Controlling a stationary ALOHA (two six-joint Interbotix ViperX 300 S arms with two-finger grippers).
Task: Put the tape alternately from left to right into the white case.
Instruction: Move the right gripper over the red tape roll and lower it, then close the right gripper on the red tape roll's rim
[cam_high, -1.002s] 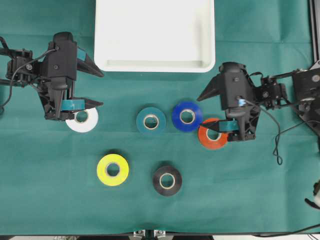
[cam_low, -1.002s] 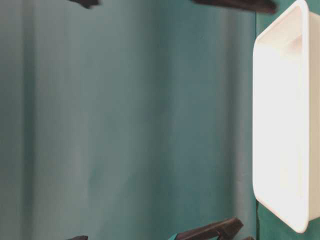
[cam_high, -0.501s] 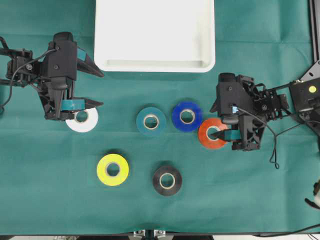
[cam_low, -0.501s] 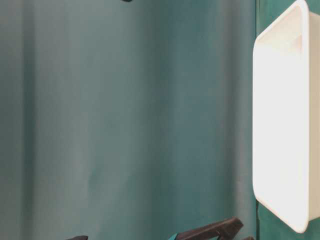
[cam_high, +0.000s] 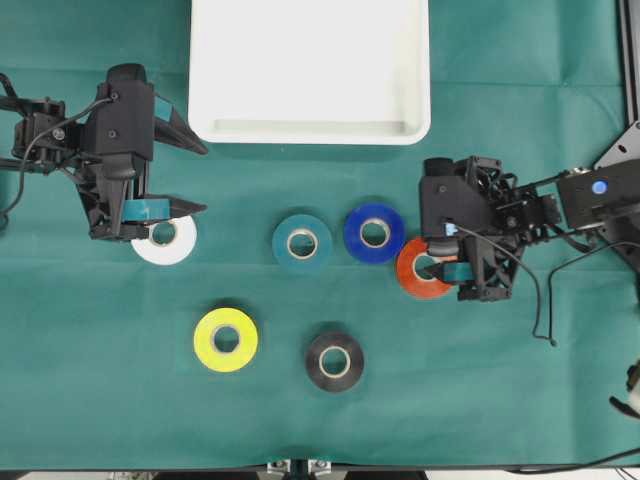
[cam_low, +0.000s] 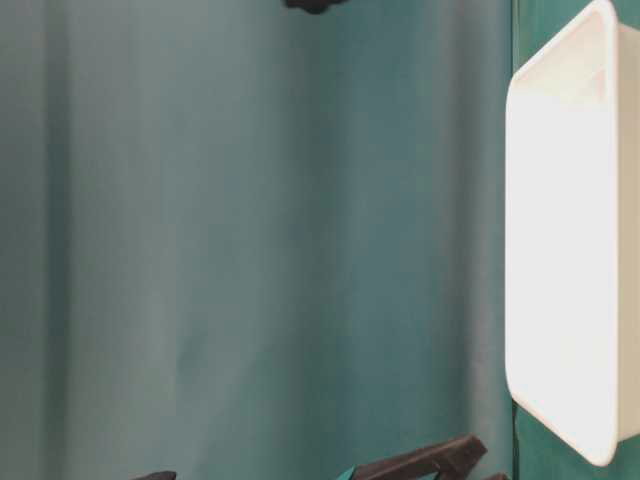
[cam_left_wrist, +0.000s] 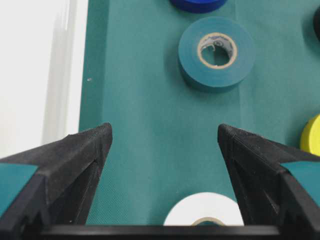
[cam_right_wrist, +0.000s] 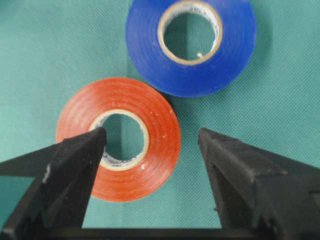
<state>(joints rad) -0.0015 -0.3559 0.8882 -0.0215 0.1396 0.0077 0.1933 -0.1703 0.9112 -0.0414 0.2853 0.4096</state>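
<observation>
Six rolls of tape lie flat on the green cloth (cam_high: 520, 400), none of them in the white case (cam_high: 310, 132), which sits at twelve o'clock in the overhead view. The right gripper (cam_right_wrist: 152, 137) hangs over the red-orange roll (cam_right_wrist: 119, 138) with its jaws spread wide: one fingertip (cam_right_wrist: 92, 140) overlaps the roll's pale core, the other stands clear of the roll at its three o'clock side; whether anything touches cannot be told. The blue roll (cam_right_wrist: 191, 45) lies just beside the red-orange one, toward one o'clock in the right wrist view. The left gripper (cam_left_wrist: 164, 137) is also wide apart and holds nothing, with the white roll (cam_left_wrist: 204, 210) below the gap at six o'clock and the teal roll (cam_left_wrist: 216, 52) ahead toward one o'clock. In the overhead view, the yellow roll (cam_high: 225, 340) and black roll (cam_high: 334, 361) lie nearer six o'clock, well apart from both grippers.
</observation>
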